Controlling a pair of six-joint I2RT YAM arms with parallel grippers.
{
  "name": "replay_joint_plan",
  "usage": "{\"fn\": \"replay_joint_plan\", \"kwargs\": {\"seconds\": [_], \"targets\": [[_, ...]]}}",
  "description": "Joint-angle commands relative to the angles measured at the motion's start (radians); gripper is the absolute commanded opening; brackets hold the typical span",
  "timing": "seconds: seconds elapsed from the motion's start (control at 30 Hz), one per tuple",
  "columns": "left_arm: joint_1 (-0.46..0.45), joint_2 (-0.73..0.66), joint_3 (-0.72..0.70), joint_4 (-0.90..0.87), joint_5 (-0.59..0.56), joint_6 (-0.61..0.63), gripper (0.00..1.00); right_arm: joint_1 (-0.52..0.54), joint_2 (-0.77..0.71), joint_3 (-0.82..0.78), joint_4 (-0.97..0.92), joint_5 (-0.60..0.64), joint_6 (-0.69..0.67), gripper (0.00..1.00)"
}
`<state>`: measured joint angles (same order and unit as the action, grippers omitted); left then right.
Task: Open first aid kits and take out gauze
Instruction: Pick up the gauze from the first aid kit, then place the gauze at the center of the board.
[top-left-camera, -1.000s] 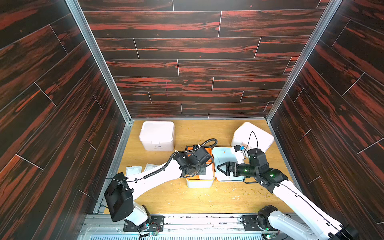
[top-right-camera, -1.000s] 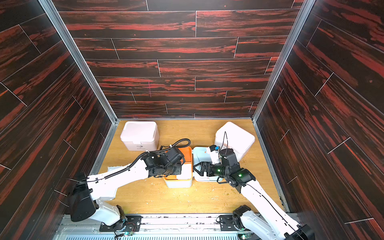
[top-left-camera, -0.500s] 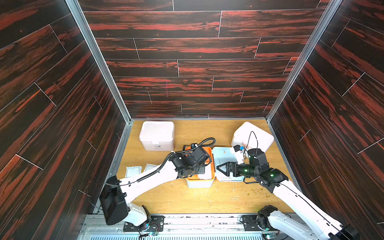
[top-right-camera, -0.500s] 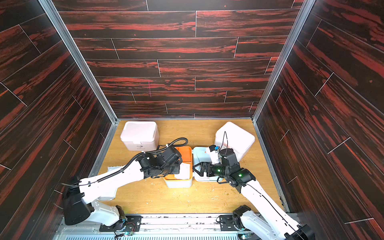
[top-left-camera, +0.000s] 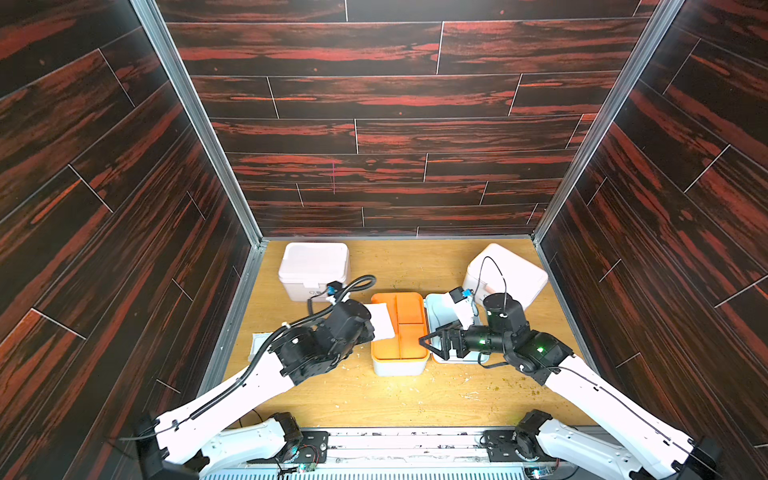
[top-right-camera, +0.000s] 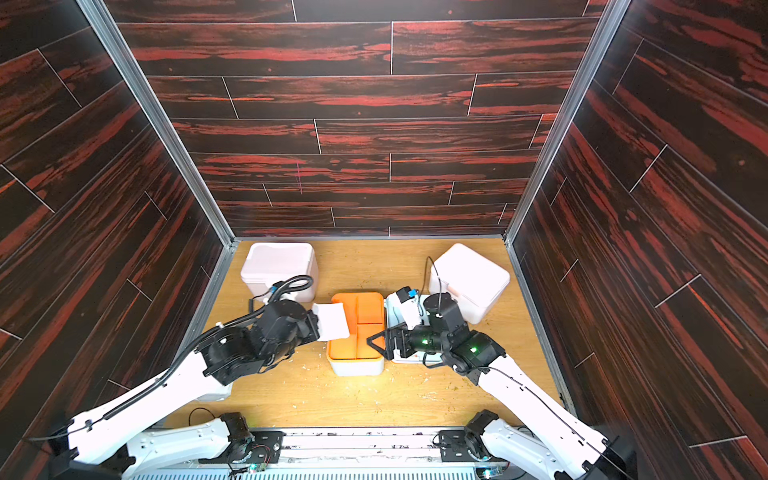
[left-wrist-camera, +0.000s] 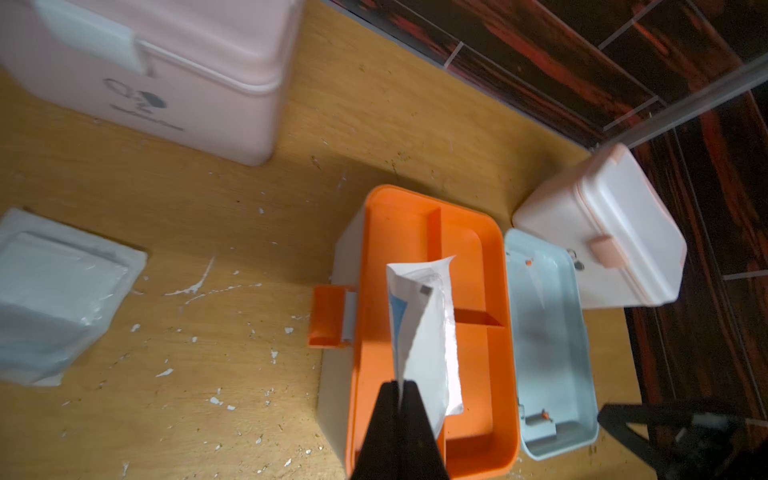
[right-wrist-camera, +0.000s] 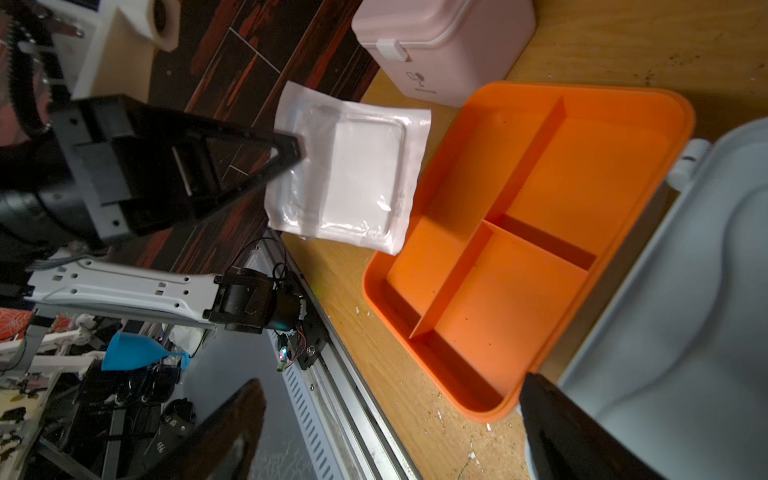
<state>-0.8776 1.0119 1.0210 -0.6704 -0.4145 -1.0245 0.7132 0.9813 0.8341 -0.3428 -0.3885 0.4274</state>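
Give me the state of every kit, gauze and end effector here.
Blue-white kit: open, lid laid back.
Orange tray: in that kit, empty.
Left pink kit: closed.
Right pink kit: closed.
Gauze packet: held in the air.
Gauze stack: lying on table.
Left end effector: shut on that packet.
Right end effector: open.

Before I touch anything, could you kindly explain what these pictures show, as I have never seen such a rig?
Two white robot arms work over a table. Two pictures look down from overhead; two come from cameras on the wrists. Two pink kits stand closed; the open kit shows its orange tray, lid flipped aside. The left end effector is shut on a gauze packet at that tray's edge. The right end effector hangs open by the lid. Some spare gauze lies on the table.
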Motion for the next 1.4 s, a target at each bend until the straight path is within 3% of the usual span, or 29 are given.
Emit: {"fn": "replay_joint_plan", "kwargs": {"seconds": [0.0,0.3,0.53,0.77,1.03,1.37], "targets": [[0.006,-0.073,-0.044,-0.106,-0.177,-0.163,0.00,0.060,0.042,0.042,-0.012,0.058,-0.046,0.99],[0.011,-0.157,-0.084,-0.507,-0.403,-0.696,0.00,0.109,0.127,0.094,-0.006,0.079,-0.056,0.99],[0.027,-0.237,-0.191,-0.623,-0.416,-1.036,0.00,0.113,0.157,0.102,0.001,0.082,-0.053,0.99],[0.031,-0.425,-0.381,-0.669,-0.387,-1.340,0.00,0.113,0.192,0.125,-0.008,0.079,-0.047,0.99],[0.044,-0.532,-0.537,-0.608,-0.350,-1.444,0.00,0.123,0.217,0.126,0.013,0.073,-0.029,0.99],[0.078,-0.408,-0.524,-0.558,-0.305,-1.429,0.00,0.128,0.227,0.130,0.008,0.079,-0.038,0.99]]}}
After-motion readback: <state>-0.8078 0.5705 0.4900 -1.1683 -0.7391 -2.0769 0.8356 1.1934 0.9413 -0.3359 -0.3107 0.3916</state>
